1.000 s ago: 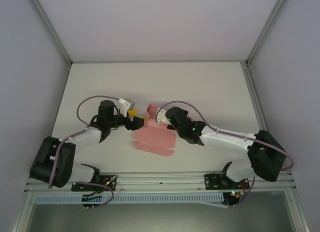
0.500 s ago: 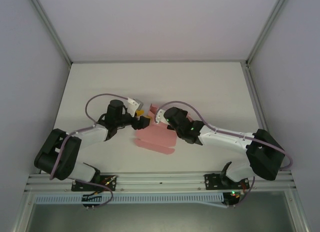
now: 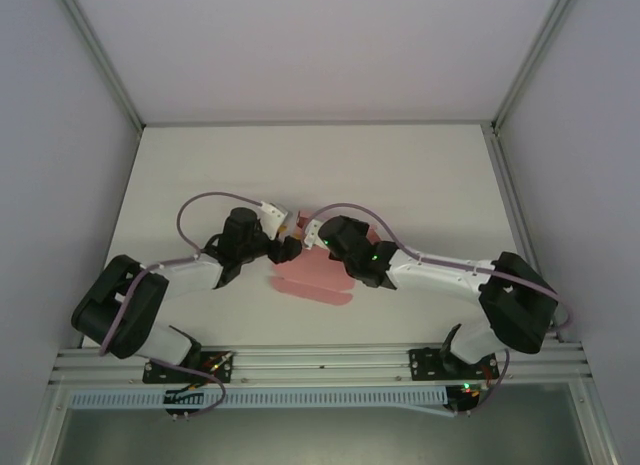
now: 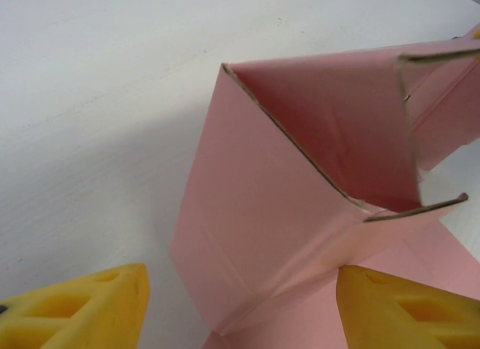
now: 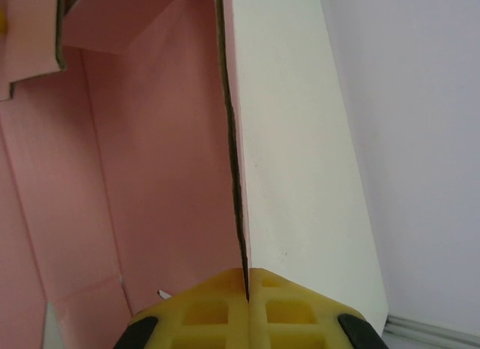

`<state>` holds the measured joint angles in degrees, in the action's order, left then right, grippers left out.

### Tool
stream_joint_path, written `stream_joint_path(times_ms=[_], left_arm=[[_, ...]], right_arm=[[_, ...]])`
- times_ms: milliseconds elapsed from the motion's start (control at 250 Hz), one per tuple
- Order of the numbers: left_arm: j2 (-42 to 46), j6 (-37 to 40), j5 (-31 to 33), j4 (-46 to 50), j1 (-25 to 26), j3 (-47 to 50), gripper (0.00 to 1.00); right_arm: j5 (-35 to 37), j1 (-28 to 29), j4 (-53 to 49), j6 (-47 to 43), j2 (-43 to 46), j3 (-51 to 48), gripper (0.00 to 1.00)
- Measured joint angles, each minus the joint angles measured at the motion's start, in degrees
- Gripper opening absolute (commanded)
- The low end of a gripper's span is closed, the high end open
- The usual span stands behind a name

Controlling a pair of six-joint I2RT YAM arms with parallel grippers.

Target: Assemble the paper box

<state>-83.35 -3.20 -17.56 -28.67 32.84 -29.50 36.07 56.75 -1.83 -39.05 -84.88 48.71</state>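
Paper box (image 4: 262,214): pale pink, walls partly upright.

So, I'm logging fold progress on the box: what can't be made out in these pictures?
Top external: the left gripper and right gripper cover the paper box's raised flaps.
Left wrist: the frame edge cuts off the box's right side.
Right wrist: its fingers hide the clamped panel's base.

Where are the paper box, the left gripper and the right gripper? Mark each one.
paper box (image 4: 262,206), left wrist view, on its outer side panel.
left gripper (image 4: 241,281), left wrist view, midway between its yellow fingertips.
right gripper (image 5: 246,280), right wrist view, where its fingertips pinch the box.
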Motion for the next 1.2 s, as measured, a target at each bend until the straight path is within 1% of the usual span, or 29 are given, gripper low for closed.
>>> stream_joint_path(times_ms=[204,331,411,559,683,751,771,851,966,1030,1202], left_arm=[[0.48,0.37,-0.87,-2.14,-1.01,3.87,0.64],[0.2,0.17,-2.16,-2.51,-2.95,4.13,0.63],[-0.66,0.17,-3.48,-2.58,-3.26,4.13,0.64],[-1.46,0.24,-5.79,-2.69,-3.28,3.98,0.68],[-2.6,0.33,-8.5,-2.64,-3.28,3.02,0.74],[-2.71,0.48,-9.86,-2.8,-3.19,2.69,0.76],[-2.71,0.5,-10.25,-2.86,-3.15,2.6,0.74],[-2.73,0.66,-11.23,-2.93,-3.04,2.27,0.63],[-3.85,0.81,-11.93,-3.1,-2.82,1.27,0.62],[-5.14,0.44,-12.22,-3.93,-2.73,0.81,0.56],[-7.34,-1.95,-12.33,-7.74,-2.4,0.79,0.35]], right_arm=[[4.83,1.2,2.73,-3.02,-0.96,-1.81,0.0],[7.5,3.45,7.54,-6.54,-0.98,-5.01,0.0],[8.2,4.2,8.94,-7.93,-1.03,-5.66,0.0],[8.81,4.55,9.99,-9.01,-2.01,-5.68,0.0],[9.38,4.55,10.12,-8.96,-3.23,-5.46,0.0],[9.92,4.55,10.16,-8.96,-4.09,-5.18,0.0],[10.1,4.55,10.16,-8.96,-4.2,-5.16,0.0],[10.38,4.55,10.19,-8.85,-4.33,-5.16,0.0],[10.45,4.55,10.16,-8.28,-4.33,-5.16,0.0],[10.19,4.55,10.12,-7.48,-4.15,-5.16,0.0],[8.96,4.52,9.55,-5.4,-3.08,-5.46,0.0]])
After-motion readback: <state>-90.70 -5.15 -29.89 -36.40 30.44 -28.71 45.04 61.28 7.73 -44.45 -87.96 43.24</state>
